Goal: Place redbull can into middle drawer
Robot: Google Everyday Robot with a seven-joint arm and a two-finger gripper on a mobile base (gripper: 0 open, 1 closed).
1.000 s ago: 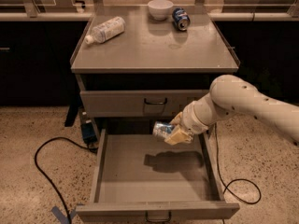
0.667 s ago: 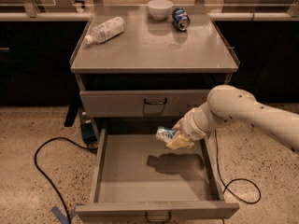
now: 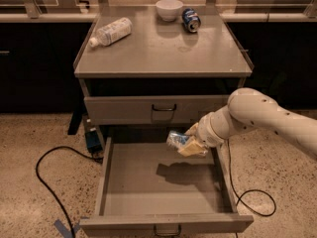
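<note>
- One black cable [image 3: 47, 180] loops over the speckled floor at far left, well apart from the work.
- One clear plastic bottle [image 3: 110, 31] lies on its side on the cabinet top [image 3: 148, 53], a flat matte grey metal sheet with a raised lip.
- Upper drawer [image 3: 124, 110]: grey metal with a dark wire handle, closed.
- Middle drawer [image 3: 138, 187]: pulled out beneath the upper one. It is a wide, shallow grey tray with a smooth floor and thin upright walls.
- White bowl [image 3: 169, 9] and dark blue can [image 3: 190, 20], the can on its side, sit near the back edge of the top. Neither belongs to this job.
- Redbull can [image 3: 174, 139]: held tilted, nearly on its side, in the air over the right rear part of the middle drawer.
  - Its shadow falls on the drawer floor below, so it is not resting there.
  - Judged light and stiff but thin-walled, so a hard squeeze would dent it.
  - The shiny skin looks slippery, and the round body would likely roll if released sideways.
  - Best held across the mid-body.
- Gripper [image 3: 190, 145]: just right of the can, with its tan fingers clamped on the can's body, near the drawer's right wall.
- Arm [image 3: 262, 115]: a smooth, rounded white shell reaching in from the right.
</note>
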